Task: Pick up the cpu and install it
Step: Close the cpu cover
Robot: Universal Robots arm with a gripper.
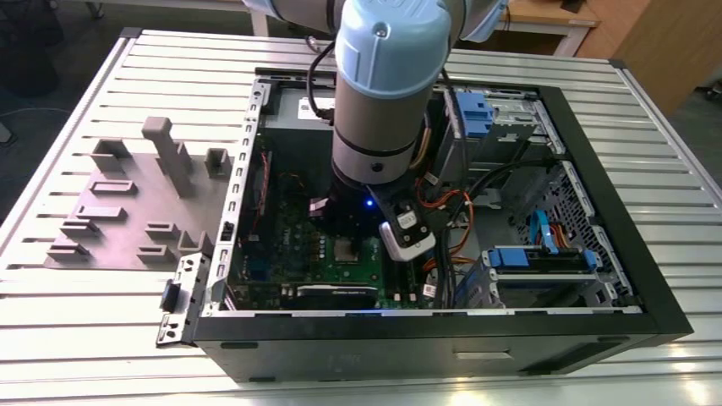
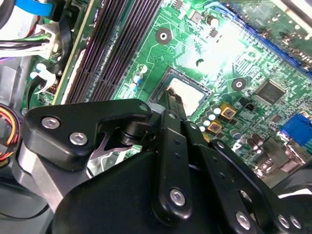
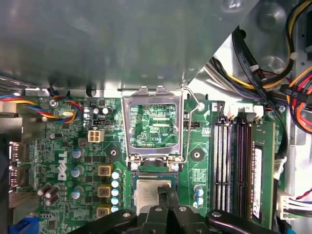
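Observation:
The cpu [image 3: 145, 196], a dull silver square, lies flat in the socket on the green motherboard [image 3: 63, 146]; it also shows as a pale square [image 2: 191, 93] in the second wrist view and as a small pale patch [image 1: 341, 249] under the arm in the exterior view. My gripper [image 3: 168, 192] hangs right over it with its two black fingers [image 2: 171, 105] drawn together, tips at the cpu's edge. I cannot see whether they touch it. The socket's silver load frame [image 3: 128, 126] stands swung open beyond the cpu, its wire lever [image 3: 193, 105] raised beside it.
Memory slots [image 3: 234, 165] run beside the socket. Cable bundles [image 3: 265, 63] and a grey metal box [image 3: 122, 44] crowd the case. Blue drive cages [image 1: 539, 258] sit on the exterior view's right. A grey fixture plate with blocks [image 1: 124, 211] lies outside the case [image 1: 631, 279].

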